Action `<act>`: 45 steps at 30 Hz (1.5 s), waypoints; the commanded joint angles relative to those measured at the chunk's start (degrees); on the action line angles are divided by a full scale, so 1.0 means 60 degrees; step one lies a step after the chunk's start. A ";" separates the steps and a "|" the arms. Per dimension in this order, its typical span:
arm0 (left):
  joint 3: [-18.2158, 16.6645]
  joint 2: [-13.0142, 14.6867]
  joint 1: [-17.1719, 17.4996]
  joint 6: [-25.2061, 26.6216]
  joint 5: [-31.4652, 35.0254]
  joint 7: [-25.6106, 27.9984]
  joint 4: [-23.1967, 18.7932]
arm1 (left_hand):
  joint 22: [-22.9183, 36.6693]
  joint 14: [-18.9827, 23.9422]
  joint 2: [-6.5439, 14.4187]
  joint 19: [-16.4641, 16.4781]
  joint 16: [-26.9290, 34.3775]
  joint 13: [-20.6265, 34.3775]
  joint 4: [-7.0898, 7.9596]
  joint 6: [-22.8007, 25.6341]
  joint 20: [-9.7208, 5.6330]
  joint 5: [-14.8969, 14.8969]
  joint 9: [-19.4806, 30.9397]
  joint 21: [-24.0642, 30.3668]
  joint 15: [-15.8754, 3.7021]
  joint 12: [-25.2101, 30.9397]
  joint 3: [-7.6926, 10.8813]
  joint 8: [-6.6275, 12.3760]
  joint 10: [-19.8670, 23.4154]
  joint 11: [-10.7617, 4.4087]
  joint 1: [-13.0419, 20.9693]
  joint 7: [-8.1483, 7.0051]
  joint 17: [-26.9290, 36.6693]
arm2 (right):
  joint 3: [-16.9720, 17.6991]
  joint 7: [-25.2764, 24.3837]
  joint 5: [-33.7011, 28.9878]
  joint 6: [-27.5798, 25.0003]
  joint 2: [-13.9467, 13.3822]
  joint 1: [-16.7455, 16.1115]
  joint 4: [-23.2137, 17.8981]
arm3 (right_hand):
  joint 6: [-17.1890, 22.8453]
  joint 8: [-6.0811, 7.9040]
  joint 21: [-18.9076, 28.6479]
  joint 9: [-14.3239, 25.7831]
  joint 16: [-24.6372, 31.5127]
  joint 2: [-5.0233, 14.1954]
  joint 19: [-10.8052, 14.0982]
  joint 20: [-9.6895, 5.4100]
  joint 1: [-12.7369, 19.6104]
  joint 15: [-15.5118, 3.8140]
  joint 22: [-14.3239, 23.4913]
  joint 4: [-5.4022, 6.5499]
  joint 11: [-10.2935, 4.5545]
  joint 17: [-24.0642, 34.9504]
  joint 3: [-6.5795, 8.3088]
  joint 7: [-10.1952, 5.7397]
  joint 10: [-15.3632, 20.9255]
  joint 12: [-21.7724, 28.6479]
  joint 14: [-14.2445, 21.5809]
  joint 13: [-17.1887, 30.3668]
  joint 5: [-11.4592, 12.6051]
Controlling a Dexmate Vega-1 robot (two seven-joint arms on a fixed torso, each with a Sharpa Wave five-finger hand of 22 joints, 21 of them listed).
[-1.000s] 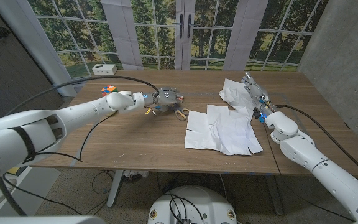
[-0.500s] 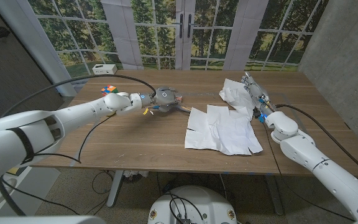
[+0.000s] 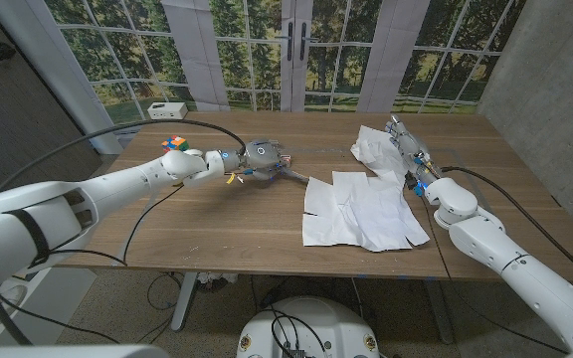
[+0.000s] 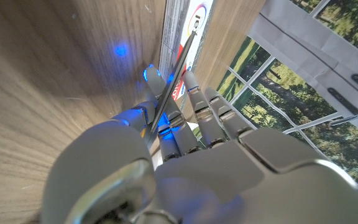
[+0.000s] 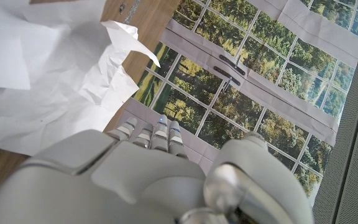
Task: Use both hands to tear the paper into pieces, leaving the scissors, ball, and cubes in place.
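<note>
2 hands work a wooden bench (image 3: 217, 224) before a forest-print window backdrop (image 3: 267, 50). Left hand (image 3: 263, 156) hides the scissors (image 4: 166, 106) it pinches. Right hand (image 3: 407, 142): empty, beside torn paper (image 3: 358, 207). Colourful cube (image 3: 174, 143) partly hidden.

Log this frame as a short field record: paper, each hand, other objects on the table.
paper: large creased white sheet lies on the table, with a crumpled white piece beyond it
left hand: left hand at the big sheet's far left corner; it holds the scissors, not the paper
right hand: right hand beside the crumpled piece; holds nothing
other objects: coloured cube near the left forearm; white box at the far left edge
surface: wooden table
</note>
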 commanded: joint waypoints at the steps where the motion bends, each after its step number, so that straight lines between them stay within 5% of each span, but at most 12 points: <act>1: -0.0430 -0.0083 0.0243 -0.0107 -0.0638 0.0640 0.0298 | 0.0066 0.0164 0.0382 0.0015 0.0010 0.0054 0.0057 0.0126 -0.0459 0.0004 0.0510 0.0111 -0.1538 0.0189 0.0021 0.0293 0.0188 0.0023 -0.0293 -0.0281 0.0145 | -0.0060 0.0020 -0.0029 -0.0111 -0.0011 0.0075 -0.0020 | 0.0091 0.0045 0.0067 0.0018 0.0060 0.0039 -0.0039 0.0026 0.0010 -0.0010 0.0007 0.0024 -0.0043 0.0015 0.0040 0.0035 0.0011 -0.0017 -0.0082 0.0031 -0.0013; 12: -0.0978 -0.0174 0.0576 -0.0495 -0.1842 0.0869 0.0342 | 0.0094 0.0268 0.0393 0.0040 0.0013 -0.0046 0.0026 0.0063 -0.0470 -0.0022 0.1196 0.0229 -0.1543 0.0345 -0.0008 0.0706 0.0300 0.0023 -0.0285 -0.0278 0.0297 | -0.0085 0.0024 -0.0054 -0.0126 0.0018 0.0165 0.0068 | 0.0103 0.0040 0.0066 0.0017 0.0057 0.0049 -0.0041 0.0024 0.0017 -0.0010 0.0007 0.0024 -0.0020 0.0014 0.0061 0.0030 0.0025 -0.0012 -0.0089 0.0030 -0.0024; 22: -0.1343 -0.0280 0.0866 -0.0619 -0.2419 0.1385 0.0433 | 0.0222 0.1513 0.0432 0.0141 0.0702 0.0469 -0.0147 -0.0265 -0.0401 -0.0072 0.1858 0.0518 -0.1538 0.1080 -0.0147 0.0946 0.0530 -0.0015 -0.0074 -0.0274 0.1238 | -0.0113 0.0054 -0.0034 -0.0114 0.0080 0.0250 0.0183 | 0.0112 0.0037 0.0067 0.0017 0.0058 0.0076 -0.0039 0.0025 0.0037 -0.0009 0.0007 0.0019 -0.0033 0.0014 0.0095 0.0025 0.0013 -0.0017 -0.0089 0.0030 -0.0033; 28: -0.1445 -0.0383 0.0937 -0.0679 -0.2576 0.1661 0.0552 | 0.0658 0.1883 0.0419 0.0169 0.2050 0.1331 -0.0563 -0.0311 -0.0390 -0.0099 0.2002 0.0966 -0.1505 0.1628 -0.0638 0.0863 0.0701 -0.0018 0.0388 -0.0277 0.3325 | -0.0110 0.0038 -0.0055 -0.0061 0.0090 0.0248 0.0209 | 0.0107 0.0032 0.0068 0.0017 0.0055 0.0092 -0.0034 0.0022 0.0056 -0.0010 0.0007 0.0012 -0.0024 0.0013 0.0119 0.0021 0.0016 -0.0016 -0.0096 0.0030 -0.0037; 34: -0.1523 -0.0430 0.1010 -0.0700 -0.2726 0.1828 0.0583 | 0.1193 0.1454 0.0417 0.0163 0.3568 0.2164 -0.0381 -0.0319 -0.0497 -0.0011 0.2200 0.1527 -0.1473 0.1707 -0.0941 0.0738 0.0503 -0.0011 0.0612 -0.0278 0.6131 | -0.0090 0.0013 -0.0050 -0.0089 0.0052 0.0204 0.0131 | 0.0109 0.0030 0.0069 0.0017 0.0054 0.0106 -0.0032 0.0014 0.0072 -0.0010 0.0006 0.0007 -0.0070 0.0013 0.0142 0.0023 0.0012 -0.0018 -0.0100 0.0030 -0.0043; 39: -0.1569 -0.0466 0.1089 -0.0827 -0.2907 0.1866 0.0618 | 0.1333 0.1565 0.0399 0.0207 0.4020 0.2339 -0.0357 -0.0337 -0.0522 0.0014 0.2281 0.1701 -0.1457 0.1675 -0.1031 0.0716 0.0406 -0.0012 0.0646 -0.0278 0.6782 | -0.0073 -0.0026 -0.0066 -0.0074 0.0038 0.0164 0.0080 | 0.0112 0.0029 0.0069 0.0016 0.0057 0.0112 -0.0032 0.0015 0.0080 -0.0010 0.0006 0.0005 -0.0041 0.0013 0.0156 0.0028 0.0010 -0.0019 -0.0094 0.0030 -0.0047; 41: -0.1594 -0.0500 0.1137 -0.0862 -0.2943 0.2050 0.0658 | 0.1675 0.2507 0.0390 0.0299 0.4772 0.2500 -0.0345 -0.0362 -0.0594 -0.0015 0.2331 0.2068 -0.1408 0.1589 -0.1497 0.0616 0.0295 -0.0018 0.0582 -0.0297 0.6961 | -0.0069 -0.0038 -0.0092 -0.0063 0.0017 0.0144 0.0051 | 0.0110 0.0027 0.0067 0.0016 0.0057 0.0114 -0.0036 0.0019 0.0083 -0.0011 0.0006 0.0004 -0.0043 0.0013 0.0160 0.0020 0.0014 -0.0017 -0.0094 0.0030 -0.0049; 45: -0.1641 -0.0504 0.1193 -0.0879 -0.3019 0.2074 0.0604 | 0.2156 0.3875 0.0371 0.0263 0.5676 0.2653 -0.0315 -0.0396 -0.0706 0.0057 0.2427 0.2537 -0.1389 0.1427 -0.1796 0.0468 0.0082 -0.0028 0.0545 -0.0313 0.6927 | -0.0032 -0.0106 -0.0070 -0.0102 0.0000 0.0080 -0.0048 | 0.0115 0.0026 0.0069 0.0016 0.0057 0.0117 -0.0032 0.0013 0.0089 -0.0011 0.0006 0.0002 -0.0040 0.0012 0.0171 0.0029 0.0012 -0.0018 -0.0094 0.0030 -0.0053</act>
